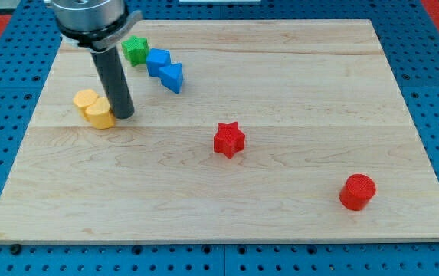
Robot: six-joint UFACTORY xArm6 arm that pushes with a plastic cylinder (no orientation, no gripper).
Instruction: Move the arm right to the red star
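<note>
The red star (229, 139) lies near the middle of the wooden board (296, 69). My tip (123, 115) rests on the board at the view's left, touching or just beside the right side of a yellow block (93, 107). The red star is well to the view's right of my tip and slightly lower. The rod rises from the tip to the arm's dark flange at the view's top left.
A green star-like block (135, 50) and a blue block (165, 69) sit near the view's top, above and right of my tip. A red cylinder (357, 192) stands at the view's lower right. Blue pegboard surrounds the board.
</note>
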